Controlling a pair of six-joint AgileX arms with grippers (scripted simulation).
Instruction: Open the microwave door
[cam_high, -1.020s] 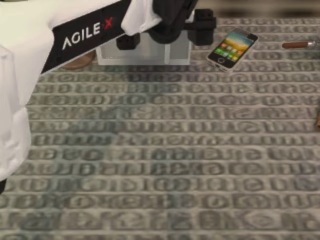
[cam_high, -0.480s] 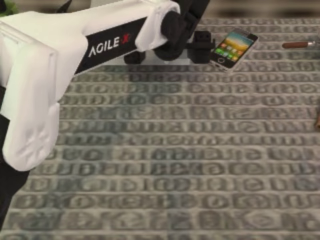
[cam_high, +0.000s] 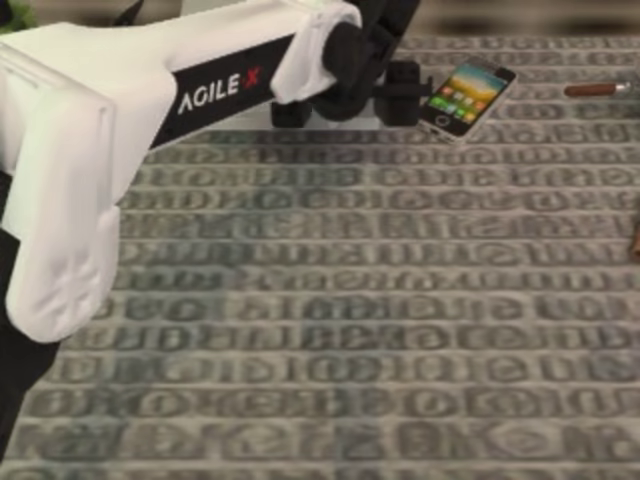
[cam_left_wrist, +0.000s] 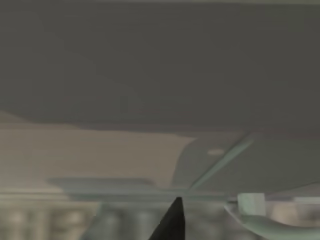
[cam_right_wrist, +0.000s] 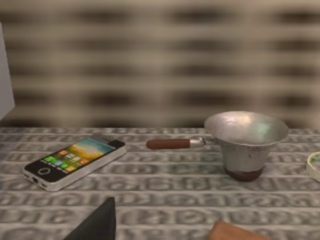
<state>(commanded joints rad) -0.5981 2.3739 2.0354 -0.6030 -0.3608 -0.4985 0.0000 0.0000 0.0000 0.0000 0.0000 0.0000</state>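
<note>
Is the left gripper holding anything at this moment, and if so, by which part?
It cannot be told: the left gripper is at the silver-white boxy microwave on the table's far edge, but the arm hides any contact.

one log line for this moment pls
left gripper: at microwave front, far edge of table | door: not visible in top view | right arm: out of top view | phone: beside gripper

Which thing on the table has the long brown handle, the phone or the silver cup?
The silver cup: a brown handle sticks straight out from its side. The phone lies flat, with a bright screen and no handle.
</note>
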